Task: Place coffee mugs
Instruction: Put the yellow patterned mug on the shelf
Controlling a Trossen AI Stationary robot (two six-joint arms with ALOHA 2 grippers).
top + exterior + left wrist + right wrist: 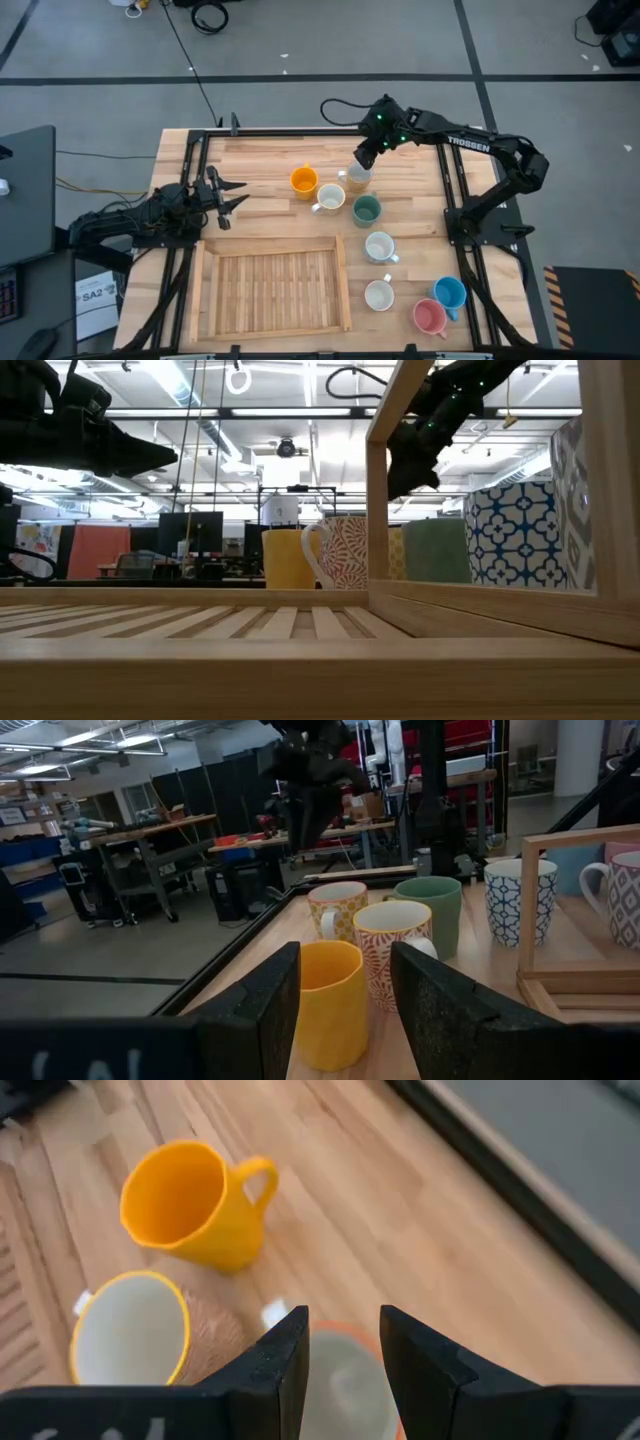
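Eight mugs stand on their bases on the table's right half. The orange mug (pixel 304 181), a yellow-rimmed white mug (pixel 330 197), a pale patterned mug (pixel 357 179) and the dark green mug (pixel 366 209) cluster near the far side. Two white mugs (pixel 379 246) (pixel 379 295), the blue mug (pixel 450 292) and the pink mug (pixel 429 317) stand nearer. My right gripper (pixel 363 160) hangs open over the pale patterned mug (pixel 345 1375), pointing down, fingers well above its rim. My left gripper (pixel 235 195) waits open at the table's left, level, pointing at the orange mug (pixel 330 1005).
A slatted wooden tray (pixel 205 290) lies at the near middle of the table, left of the white mugs. The orange mug (pixel 190 1205) and the yellow-rimmed mug (pixel 130 1330) stand close beside the right gripper. Black frame rails run along the table's left and right sides.
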